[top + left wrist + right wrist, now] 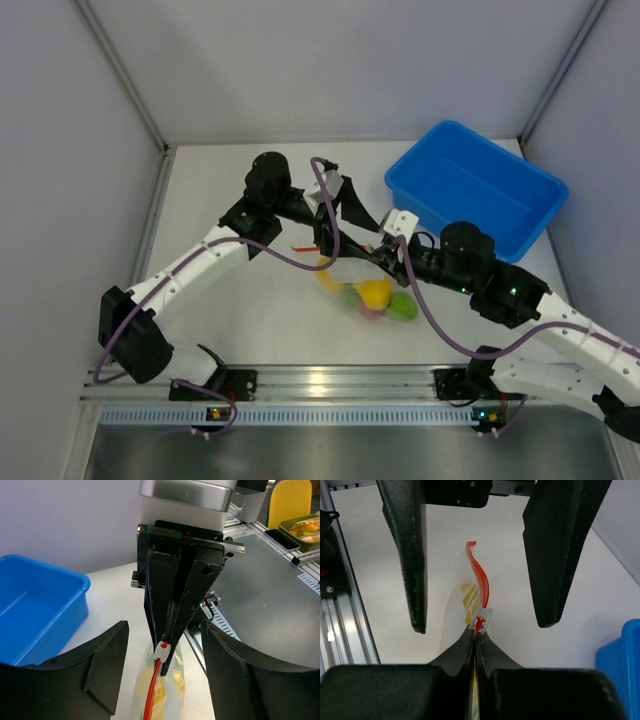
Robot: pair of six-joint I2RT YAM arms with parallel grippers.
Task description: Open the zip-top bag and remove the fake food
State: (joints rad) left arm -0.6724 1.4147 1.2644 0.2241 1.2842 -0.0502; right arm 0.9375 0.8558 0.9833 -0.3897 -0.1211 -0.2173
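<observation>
The zip-top bag (352,282) hangs at mid-table with the fake food inside: a yellow piece (376,291), a green fruit (403,306) and other pieces I cannot tell apart. My right gripper (476,633) is shut on the bag's top edge, right behind the white slider (482,619) on the orange-red zip strip (481,582). My left gripper (164,632) is open, its fingers (107,660) on either side of the strip (152,690) and slider (163,652), not touching them. In the top view the left gripper (343,232) (352,254) and the right gripper meet above the bag.
A blue plastic bin (475,185) stands at the back right, also seen in the left wrist view (35,605) and the right wrist view (620,675). An aluminium rail (330,380) runs along the near edge. Grey walls close the sides and back.
</observation>
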